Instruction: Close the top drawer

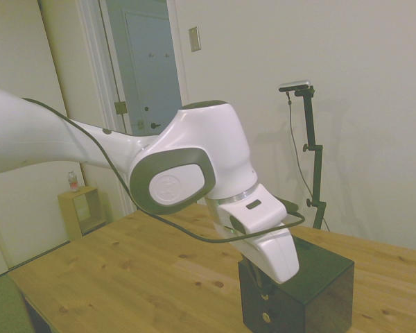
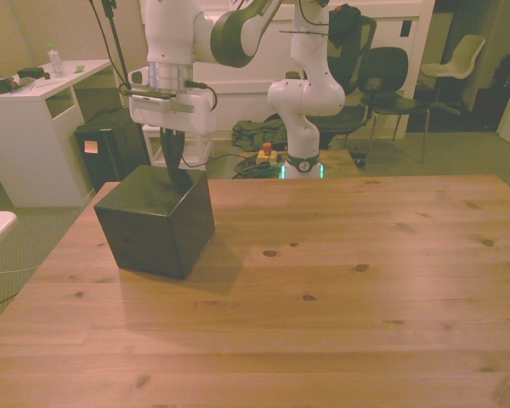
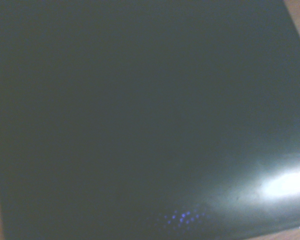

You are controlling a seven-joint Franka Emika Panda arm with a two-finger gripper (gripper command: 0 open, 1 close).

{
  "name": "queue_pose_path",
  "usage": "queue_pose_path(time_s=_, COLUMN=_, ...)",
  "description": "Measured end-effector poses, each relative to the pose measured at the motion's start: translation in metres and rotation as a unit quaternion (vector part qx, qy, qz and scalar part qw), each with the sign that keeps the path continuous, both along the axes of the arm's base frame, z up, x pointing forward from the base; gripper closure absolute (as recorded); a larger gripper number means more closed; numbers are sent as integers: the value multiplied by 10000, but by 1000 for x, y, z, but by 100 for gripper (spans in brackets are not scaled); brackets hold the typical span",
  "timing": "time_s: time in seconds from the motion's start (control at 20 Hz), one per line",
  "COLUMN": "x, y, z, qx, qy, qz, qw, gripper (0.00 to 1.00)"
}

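Note:
A small glossy black cube cabinet (image 2: 157, 223) stands on the wooden table toward the front view's left. In the side view its front shows two tiny brass knobs, one above the other. The upper knob (image 1: 265, 296) marks the top drawer (image 1: 253, 291), and the lower drawer (image 1: 253, 319) sits under it. How far the top drawer stands out I cannot tell. My gripper (image 2: 177, 161) points straight down at the cabinet's drawer side, shut with nothing in it, its tips just at the top edge. The wrist view is filled by the cabinet's shiny black top (image 3: 140, 120).
The wooden table (image 2: 340, 280) stretches wide to the front view's right of the cabinet. Off the table stand a white desk (image 2: 34, 110), dark chairs (image 2: 382, 76) and a small wooden box shelf (image 1: 83, 211) on the floor.

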State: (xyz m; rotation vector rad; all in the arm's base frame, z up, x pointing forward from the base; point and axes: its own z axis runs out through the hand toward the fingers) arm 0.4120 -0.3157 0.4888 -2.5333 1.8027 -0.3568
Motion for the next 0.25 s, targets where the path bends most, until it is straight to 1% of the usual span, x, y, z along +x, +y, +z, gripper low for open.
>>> queue_pose_path(time_s=0.25, x=-12, y=42, z=1, qx=99, qy=57, qz=206, qw=9997, gripper=100)
